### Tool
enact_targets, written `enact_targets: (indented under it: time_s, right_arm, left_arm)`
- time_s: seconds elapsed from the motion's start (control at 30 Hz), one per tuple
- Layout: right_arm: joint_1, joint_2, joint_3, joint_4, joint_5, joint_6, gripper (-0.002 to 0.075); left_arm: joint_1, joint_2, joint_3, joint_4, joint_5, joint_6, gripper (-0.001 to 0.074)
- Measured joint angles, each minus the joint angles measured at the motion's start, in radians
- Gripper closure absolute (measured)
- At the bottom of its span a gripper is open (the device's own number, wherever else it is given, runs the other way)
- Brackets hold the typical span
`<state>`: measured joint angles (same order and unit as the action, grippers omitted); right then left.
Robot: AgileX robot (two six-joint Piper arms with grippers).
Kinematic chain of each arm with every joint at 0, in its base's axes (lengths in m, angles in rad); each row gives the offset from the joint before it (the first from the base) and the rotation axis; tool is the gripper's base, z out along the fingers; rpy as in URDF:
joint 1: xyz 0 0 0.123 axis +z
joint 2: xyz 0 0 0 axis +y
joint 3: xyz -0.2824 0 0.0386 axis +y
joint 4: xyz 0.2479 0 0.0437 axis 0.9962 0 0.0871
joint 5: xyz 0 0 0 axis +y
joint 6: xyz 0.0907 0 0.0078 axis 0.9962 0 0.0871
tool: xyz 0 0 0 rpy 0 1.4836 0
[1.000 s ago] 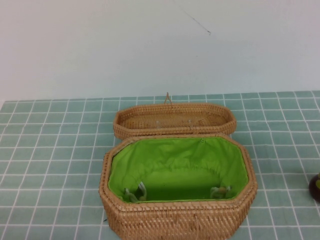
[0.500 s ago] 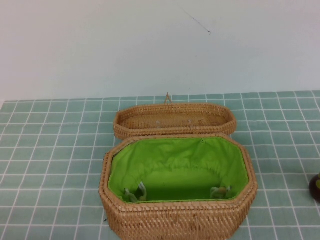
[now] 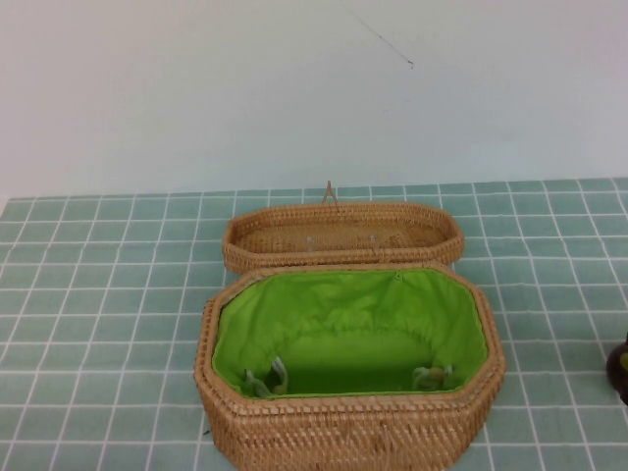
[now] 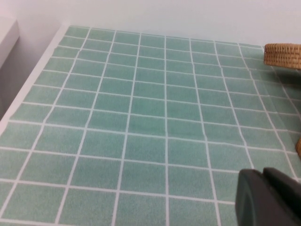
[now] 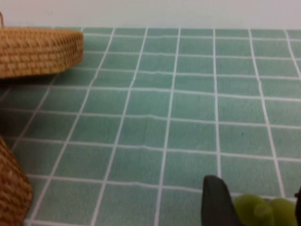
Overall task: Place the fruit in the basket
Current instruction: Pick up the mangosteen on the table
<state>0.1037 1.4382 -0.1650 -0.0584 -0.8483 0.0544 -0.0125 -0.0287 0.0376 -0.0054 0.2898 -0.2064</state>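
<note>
The basket (image 3: 348, 422) stands open in the middle of the table, its green lining showing, with its woven lid (image 3: 341, 235) lying behind it. The fruit (image 3: 619, 367) is a dark round shape at the right edge of the high view. In the right wrist view only its light green leaves (image 5: 261, 210) show. My right gripper (image 5: 256, 186) is open with one finger on each side of the leaves, low over the table. My left gripper (image 4: 262, 173) is shut and empty over bare tiles left of the basket. The tips of my right gripper just show at the right edge of the high view.
The table is covered with a green tiled cloth (image 3: 98, 294). A pale wall (image 3: 294, 98) rises behind it. The table's left edge (image 4: 28, 89) shows in the left wrist view. The basket's side (image 5: 11, 193) and lid (image 5: 37, 49) show in the right wrist view.
The fruit at the right edge has not moved. The basket and lid have not moved.
</note>
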Motion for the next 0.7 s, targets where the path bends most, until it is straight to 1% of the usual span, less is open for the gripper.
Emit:
enact_targets:
  time_s: [0.1,0.17,0.2,0.33,0.4,0.5,0.7]
  right_arm:
    - [0.0,0.053,0.0,0.0,-0.034,0.0,0.0382]
    - [0.0,0.08,0.0,0.0,-0.058,0.0,0.0412]
    - [0.0,0.086,-0.002,0.0,-0.064,0.0,0.0438]
    - [0.0,0.09,-0.007,0.007,-0.011,0.002,0.0639]
    - [0.0,0.09,-0.007,0.019,0.015,0.002,0.0687]
    - [0.0,0.09,-0.007,0.023,0.011,0.006,0.0711]
    - [0.0,0.087,-0.007,-0.022,-0.053,0.048,0.072]
  left_arm:
    - [0.0,0.0,0.0,0.0,0.0,0.0,0.0735]
    - [0.0,0.0,0.0,0.0,0.0,0.0,0.0735]
    - [0.0,0.0,0.0,0.0,0.0,0.0,0.0735]
    - [0.0,0.0,0.0,0.0,0.0,0.0,0.0735]
    - [0.0,0.0,0.0,0.0,0.0,0.0,0.0735]
    - [0.0,0.0,0.0,0.0,0.0,0.0,0.0735]
    - [0.0,0.0,0.0,0.0,0.0,0.0,0.0735]
